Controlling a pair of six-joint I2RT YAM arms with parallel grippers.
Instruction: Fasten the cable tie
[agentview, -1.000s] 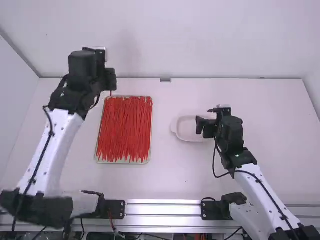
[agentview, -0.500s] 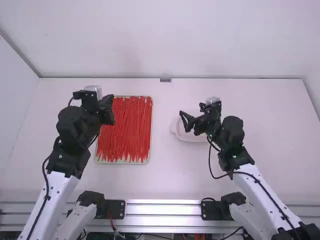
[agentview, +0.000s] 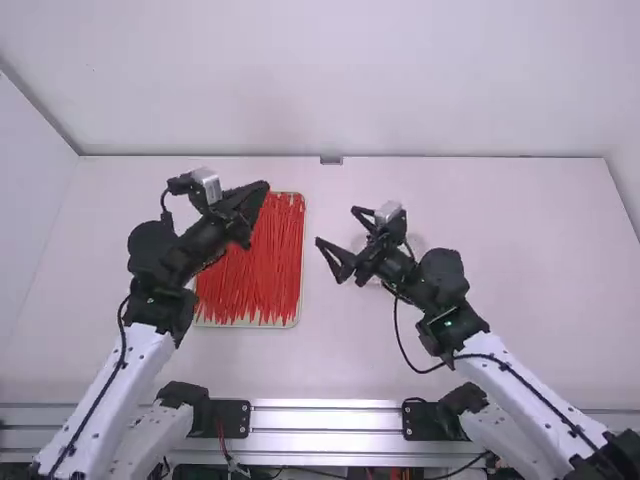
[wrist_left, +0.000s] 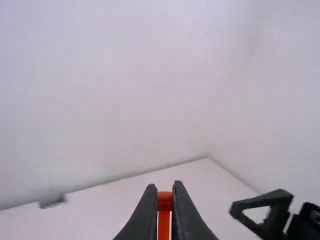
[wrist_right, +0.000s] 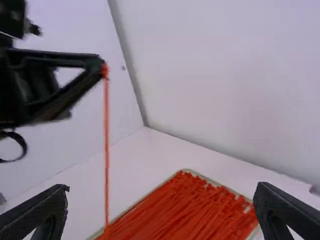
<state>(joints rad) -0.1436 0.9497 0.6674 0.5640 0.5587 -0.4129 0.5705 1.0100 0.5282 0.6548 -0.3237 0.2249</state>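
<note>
The cable tie (wrist_right: 106, 150) hangs straight down in front of the right tool (agentview: 335, 225), which gapes wide and empty, the tie's top end pinched tight in the left tool (agentview: 262, 187) near the tray (agentview: 245, 325) of red ties (agentview: 250, 260) on the tabletop (agentview: 520, 230).

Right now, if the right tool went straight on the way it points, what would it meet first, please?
Probably the red cable tie hanging from the left tool, though it hangs off-centre of the right tool and depth is unclear.

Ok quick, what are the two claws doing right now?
Left gripper: shut on a red cable tie.
Right gripper: open, holding nothing.
</note>
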